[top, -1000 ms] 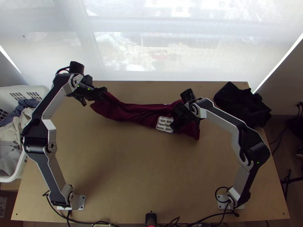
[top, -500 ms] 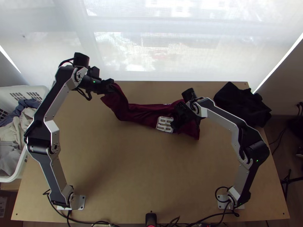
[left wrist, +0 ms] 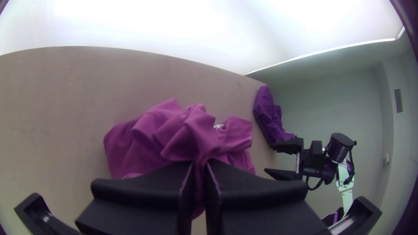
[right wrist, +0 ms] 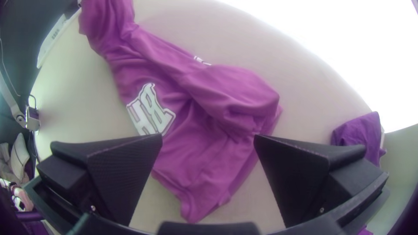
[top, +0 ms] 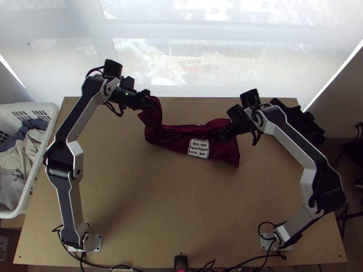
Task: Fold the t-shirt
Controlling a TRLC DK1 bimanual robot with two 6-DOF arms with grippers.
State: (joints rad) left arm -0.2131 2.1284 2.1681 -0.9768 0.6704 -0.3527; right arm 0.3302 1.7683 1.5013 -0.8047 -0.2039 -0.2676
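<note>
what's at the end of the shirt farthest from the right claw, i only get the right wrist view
Observer: The left claw, its fingers shut on the shirt.
Operator: where over the table is it
Observer: Near the far edge, left of the middle, by the top view.
Operator: what's past the table's left side
Observer: A white basket with blue cloth among paler clothes.

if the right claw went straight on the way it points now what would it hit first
Probably the t-shirt, which lies rumpled ahead of the open right claw; the gap between them is hard to judge.
</note>
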